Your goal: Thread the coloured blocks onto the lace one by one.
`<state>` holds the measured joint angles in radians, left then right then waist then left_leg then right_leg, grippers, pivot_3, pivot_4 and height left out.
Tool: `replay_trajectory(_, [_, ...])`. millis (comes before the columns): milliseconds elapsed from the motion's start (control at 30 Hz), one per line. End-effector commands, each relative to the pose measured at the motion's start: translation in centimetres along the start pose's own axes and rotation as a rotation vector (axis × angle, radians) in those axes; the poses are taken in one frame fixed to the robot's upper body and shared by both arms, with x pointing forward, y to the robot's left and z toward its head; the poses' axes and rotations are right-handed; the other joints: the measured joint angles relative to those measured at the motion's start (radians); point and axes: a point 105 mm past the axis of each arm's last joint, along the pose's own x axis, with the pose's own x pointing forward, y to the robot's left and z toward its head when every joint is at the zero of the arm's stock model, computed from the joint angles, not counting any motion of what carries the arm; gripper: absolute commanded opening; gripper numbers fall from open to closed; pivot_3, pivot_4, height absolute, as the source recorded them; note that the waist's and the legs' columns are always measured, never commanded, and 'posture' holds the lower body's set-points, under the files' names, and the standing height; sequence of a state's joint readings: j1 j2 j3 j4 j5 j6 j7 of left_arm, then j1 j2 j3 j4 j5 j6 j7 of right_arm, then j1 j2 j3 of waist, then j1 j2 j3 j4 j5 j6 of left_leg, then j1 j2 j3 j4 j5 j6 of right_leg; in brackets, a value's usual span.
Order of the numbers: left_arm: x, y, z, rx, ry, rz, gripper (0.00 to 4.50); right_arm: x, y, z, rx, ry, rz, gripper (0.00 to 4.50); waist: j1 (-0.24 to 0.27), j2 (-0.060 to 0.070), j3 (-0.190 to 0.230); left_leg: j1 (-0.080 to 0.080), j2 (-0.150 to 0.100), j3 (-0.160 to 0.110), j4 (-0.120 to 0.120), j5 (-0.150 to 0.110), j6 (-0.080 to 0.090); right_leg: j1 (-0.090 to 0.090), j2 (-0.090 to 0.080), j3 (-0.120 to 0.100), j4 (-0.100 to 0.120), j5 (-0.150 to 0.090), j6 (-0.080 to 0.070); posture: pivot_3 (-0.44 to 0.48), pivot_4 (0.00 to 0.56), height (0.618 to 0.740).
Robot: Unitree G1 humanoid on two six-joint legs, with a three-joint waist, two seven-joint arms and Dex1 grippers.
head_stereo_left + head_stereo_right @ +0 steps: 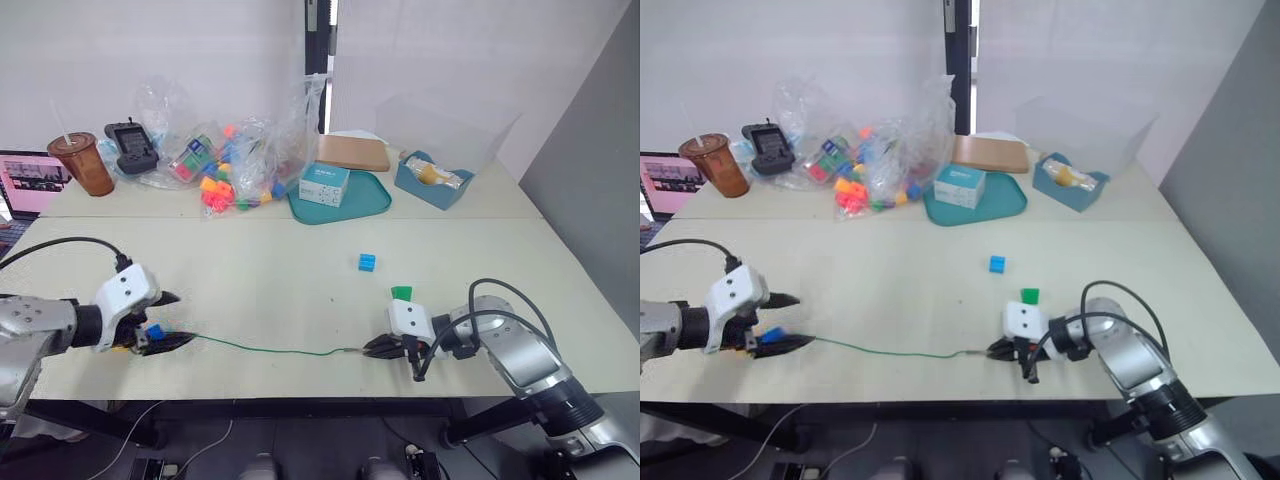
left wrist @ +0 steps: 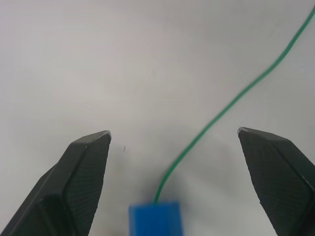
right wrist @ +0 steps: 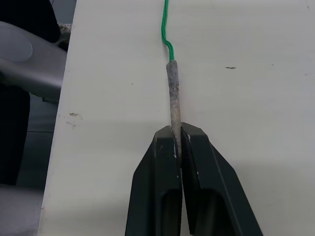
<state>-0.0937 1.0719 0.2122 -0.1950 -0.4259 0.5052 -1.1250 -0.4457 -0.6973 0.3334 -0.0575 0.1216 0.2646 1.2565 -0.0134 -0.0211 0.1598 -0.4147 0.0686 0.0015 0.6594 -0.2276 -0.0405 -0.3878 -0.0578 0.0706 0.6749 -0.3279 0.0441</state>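
**Lace stretched between both grippers**

The right gripper has its fingers clamped on the grey tip of the lace near the front edge of the surface. The green cord runs across to the left gripper, whose fingers stand wide apart around a dark blue block already on the cord. A green block sits just behind the right gripper; a light blue block lies farther back, apart from both.
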Motion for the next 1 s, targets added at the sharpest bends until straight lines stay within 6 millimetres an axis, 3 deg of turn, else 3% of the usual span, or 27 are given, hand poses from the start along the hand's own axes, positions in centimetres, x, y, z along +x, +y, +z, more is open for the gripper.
replay_trajectory(33, [2.1,-4.5,0.3,-0.078,-0.017,-0.179,4.31,0.1,-0.1,0.3,-0.008,0.001,-0.004,0.00,-0.004,0.000,0.000,0.000,0.000,0.000,0.000,0.000,0.000,0.000,0.000,0.000,0.000,0.000,0.000,0.000,0.150,0.740])
replay_trajectory(100, [4.5,-6.7,0.5,-0.080,-0.063,-0.221,4.31,0.5,-0.1,0.3,-0.005,0.006,-0.005,0.00,-0.003,0.000,0.000,0.000,0.000,0.000,0.000,0.000,0.000,0.000,0.000,0.001,0.000,0.000,0.000,0.000,0.150,0.740])
replay_trajectory(167, [7.9,-8.6,3.0,-0.063,-0.200,-0.235,4.31,0.9,0.1,0.4,0.001,0.007,-0.001,0.00,0.001,0.000,0.000,0.001,0.000,0.000,0.000,0.000,0.000,0.001,0.000,0.000,0.000,0.000,0.000,0.000,0.150,0.740])
replay_trajectory(267, [11.2,-8.8,5.9,-0.041,-0.343,-0.174,4.31,1.4,0.2,0.5,0.006,0.007,0.001,0.00,0.013,-0.005,0.000,0.000,-0.001,-0.002,0.004,0.000,-0.001,0.001,0.000,0.000,0.003,0.000,0.000,0.000,0.150,0.740])
replay_trajectory(333, [12.5,-9.0,6.1,-0.041,-0.358,-0.174,4.31,1.6,0.2,0.5,0.005,0.011,0.001,0.00,0.008,-0.006,-0.001,0.001,-0.001,-0.002,0.005,0.001,-0.001,0.001,0.001,0.000,0.005,0.001,0.000,0.000,0.150,0.740])
replay_trajectory(400, [14.0,-9.8,5.1,-0.002,-0.316,-0.208,4.31,1.7,0.2,0.5,0.003,0.015,0.001,0.00,0.001,-0.004,-0.002,0.002,-0.001,-0.002,0.004,0.000,-0.001,0.001,0.001,0.002,0.005,0.001,0.000,0.000,0.150,0.740])
replay_trajectory(600, [15.8,-11.1,4.0,-0.002,-0.288,-0.312,4.31,1.6,0.3,0.5,0.004,0.025,-0.008,0.00,0.003,-0.004,-0.002,0.003,-0.001,-0.002,0.003,0.001,-0.001,0.003,0.001,0.001,0.004,0.000,-0.001,0.000,0.150,0.740])
replay_trajectory(733, [16.5,-11.4,4.4,-0.004,-0.315,-0.339,4.31,1.6,0.3,0.3,0.007,0.035,-0.014,0.00,0.007,-0.004,-0.002,0.006,-0.002,-0.002,0.003,0.001,-0.001,0.006,0.000,0.001,0.003,0.000,0.000,0.000,0.150,0.740])
replay_trajectory(867, [16.5,-11.5,6.0,-0.040,-0.399,-0.375,3.10,1.4,0.5,0.1,0.007,0.048,-0.018,0.00,0.008,-0.004,-0.002,0.006,-0.002,-0.002,0.003,0.001,-0.001,0.006,0.000,0.001,0.003,0.000,0.000,0.000,0.150,0.740])
replay_trajectory(1000, [16.4,-11.7,6.0,-0.036,-0.394,-0.400,1.73,1.3,0.3,-0.1,0.006,0.057,-0.023,0.00,0.007,-0.004,-0.002,0.006,-0.002,-0.002,0.003,0.001,-0.001,0.005,0.000,0.001,0.003,0.000,0.000,0.000,0.150,0.740])
